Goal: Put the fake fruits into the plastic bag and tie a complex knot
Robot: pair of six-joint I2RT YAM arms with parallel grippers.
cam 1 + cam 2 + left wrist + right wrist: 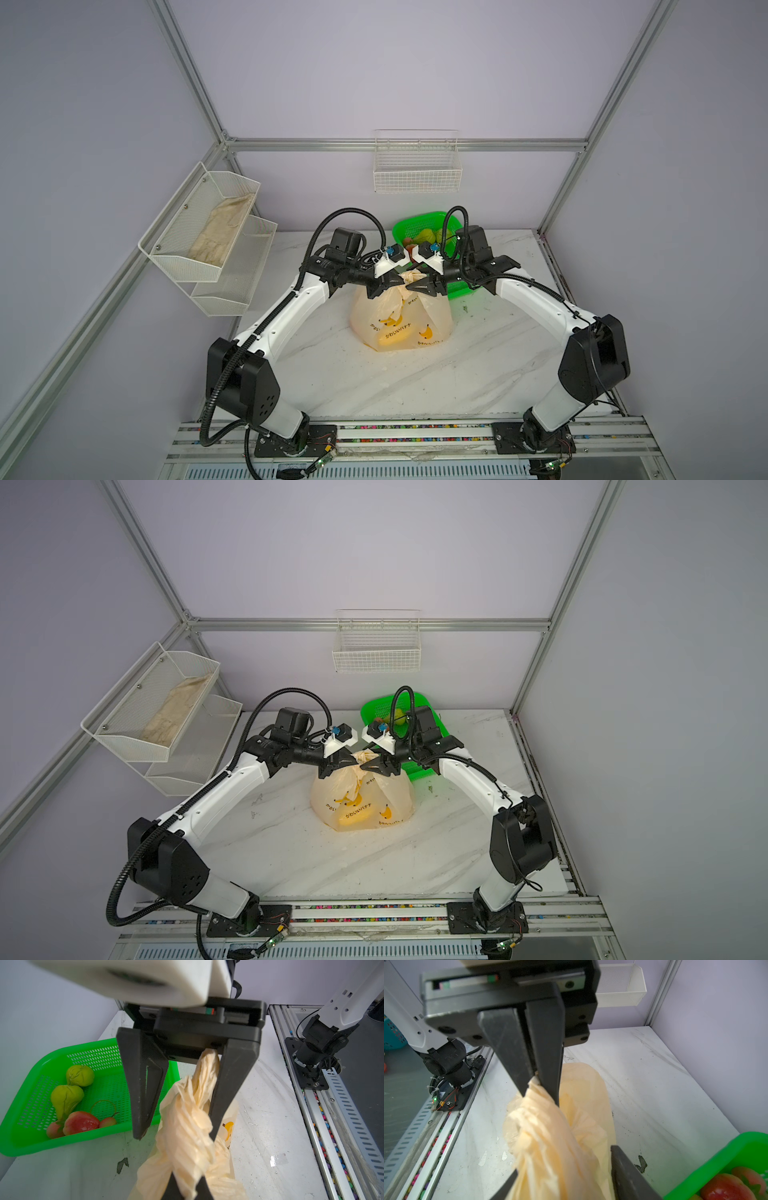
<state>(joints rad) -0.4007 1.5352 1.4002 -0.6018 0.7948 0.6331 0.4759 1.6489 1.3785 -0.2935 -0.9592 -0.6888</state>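
The plastic bag (401, 320) (361, 804) stands on the marble table with a yellow banana (392, 338) showing through it. Its handle strips are twisted into a bunch (187, 1118) (542, 1132); I cannot tell whether this is a closed knot. My left gripper (397, 282) (187, 1188) (538, 1093) is shut on the tip of one strip. My right gripper (411, 286) (176, 1126) (564, 1159) faces it, jaws apart, with the twisted strip between its fingers and lying against one finger. Green pears (80, 1075) and red fruit (81, 1122) (724, 1188) lie in the basket.
The green mesh basket (415, 224) (31, 1140) (716, 1163) stands behind the bag, under the right wrist. White mesh shelves (203, 224) holding a cloth hang on the left wall. A wire basket (417, 166) hangs on the back wall. The arm bases sit on the front rail (415, 432).
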